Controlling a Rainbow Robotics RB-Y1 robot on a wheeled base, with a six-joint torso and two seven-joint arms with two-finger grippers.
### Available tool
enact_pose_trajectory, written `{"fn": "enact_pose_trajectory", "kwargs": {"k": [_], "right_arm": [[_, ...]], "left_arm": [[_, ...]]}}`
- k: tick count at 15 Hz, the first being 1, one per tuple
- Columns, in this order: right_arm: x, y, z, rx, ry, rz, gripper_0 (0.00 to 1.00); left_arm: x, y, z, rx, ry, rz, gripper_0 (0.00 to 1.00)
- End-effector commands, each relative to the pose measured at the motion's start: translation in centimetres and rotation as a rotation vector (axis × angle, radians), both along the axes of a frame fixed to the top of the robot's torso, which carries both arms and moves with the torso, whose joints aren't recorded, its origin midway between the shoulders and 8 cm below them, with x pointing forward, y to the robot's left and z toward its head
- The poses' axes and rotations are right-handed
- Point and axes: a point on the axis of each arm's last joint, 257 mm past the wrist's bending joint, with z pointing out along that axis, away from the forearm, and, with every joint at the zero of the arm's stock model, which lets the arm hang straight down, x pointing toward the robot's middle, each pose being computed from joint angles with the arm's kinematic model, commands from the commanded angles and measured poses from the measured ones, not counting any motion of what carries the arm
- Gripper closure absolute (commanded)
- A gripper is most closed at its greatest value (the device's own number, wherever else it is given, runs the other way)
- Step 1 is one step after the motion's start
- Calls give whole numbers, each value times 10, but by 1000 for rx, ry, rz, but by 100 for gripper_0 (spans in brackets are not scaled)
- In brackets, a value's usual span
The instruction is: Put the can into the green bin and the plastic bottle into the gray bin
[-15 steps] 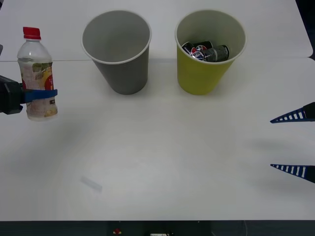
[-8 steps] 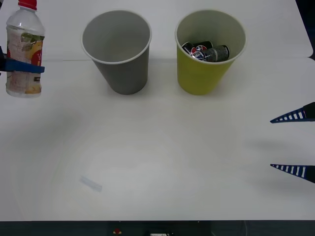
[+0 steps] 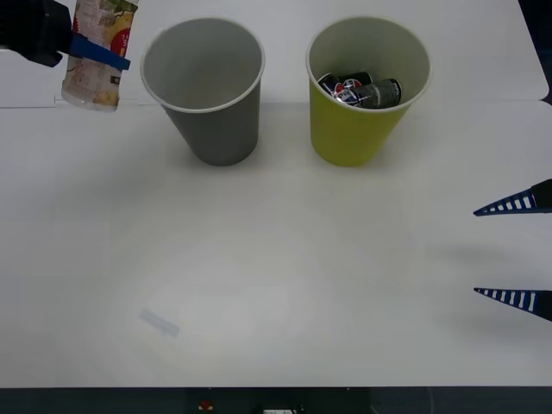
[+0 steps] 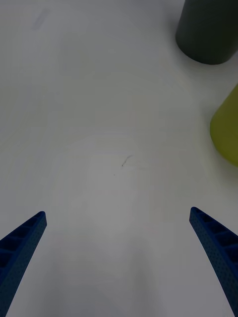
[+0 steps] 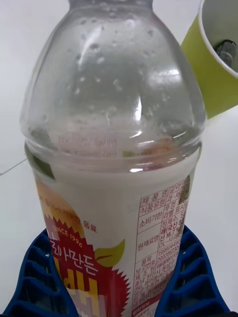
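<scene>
My left gripper (image 3: 97, 53) is shut on the plastic bottle (image 3: 97, 56), holding it in the air at the far left, just left of the gray bin (image 3: 205, 89) and tilted toward it; its cap is cut off by the top edge. Up close in the left wrist view, the clear plastic bottle (image 5: 116, 163) sits between my blue fingers (image 5: 39, 282). The green bin (image 3: 366, 90) stands right of the gray one with dark cans (image 3: 360, 90) lying inside. My right gripper (image 3: 517, 253) hangs open at the right edge, away from both bins.
A small scrap of clear tape (image 3: 160, 323) lies on the white table (image 3: 285, 259) near the front left. The right wrist view shows the gray bin (image 4: 208, 29) and green bin (image 4: 227, 130) ahead of my open fingers.
My left gripper has lifted the bottle up and moved it rightward toward the gray bin, tilting it. The right arm has stayed still.
</scene>
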Motion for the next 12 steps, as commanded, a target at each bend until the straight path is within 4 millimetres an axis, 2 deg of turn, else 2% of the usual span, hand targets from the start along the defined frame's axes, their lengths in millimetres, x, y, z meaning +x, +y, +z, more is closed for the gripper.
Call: {"fn": "enact_pose_trajectory", "kwargs": {"k": [1,7,12], "right_arm": [[0,0,0,0,0,0,0],[0,0,0,0,0,0,0],[0,0,0,0,0,0,0]], "left_arm": [[23,-24,13,27,-28,-12,100],[57,-72,9,14,-16,-30,100],[67,-90,3,48,-22,-33,100]]}}
